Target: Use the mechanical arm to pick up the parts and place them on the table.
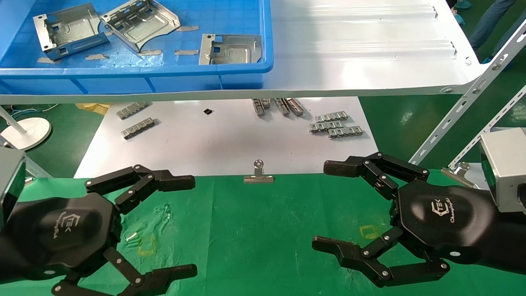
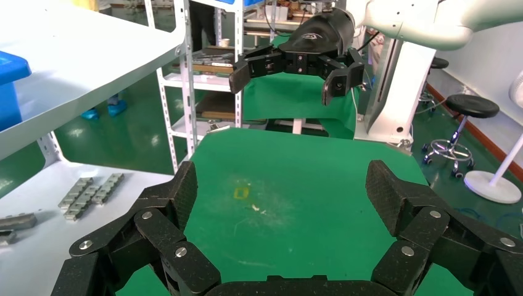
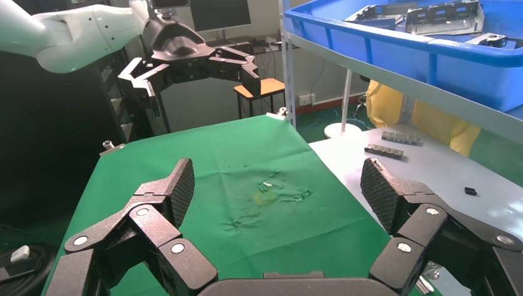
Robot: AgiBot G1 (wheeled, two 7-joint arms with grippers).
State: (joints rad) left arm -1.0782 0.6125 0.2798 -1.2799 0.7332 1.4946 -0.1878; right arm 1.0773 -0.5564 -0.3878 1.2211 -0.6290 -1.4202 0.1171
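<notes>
Three silver sheet-metal parts lie in a blue bin (image 1: pixel 135 72) on the white shelf: one at the far left (image 1: pixel 68 31), one in the middle (image 1: pixel 139 22), one at the bin's right end (image 1: pixel 230 49). They also show in the right wrist view (image 3: pixel 432 15). My left gripper (image 1: pixel 193 226) is open and empty above the green table (image 1: pixel 254 230), on its left side. My right gripper (image 1: pixel 320 205) is open and empty above the table's right side. Each wrist view shows its own open fingers (image 2: pixel 185 191) (image 3: pixel 179 185) over bare green cloth.
The white shelf (image 1: pixel 361 49) overhangs a white board (image 1: pixel 226 135) holding small grey linked strips (image 1: pixel 337 125) and a small black piece (image 1: pixel 208 111). A metal clip (image 1: pixel 258 174) pins the cloth's far edge. Slanted shelf brackets (image 1: pixel 460 107) stand at the right. Yellow square marks (image 1: pixel 146 245) dot the cloth.
</notes>
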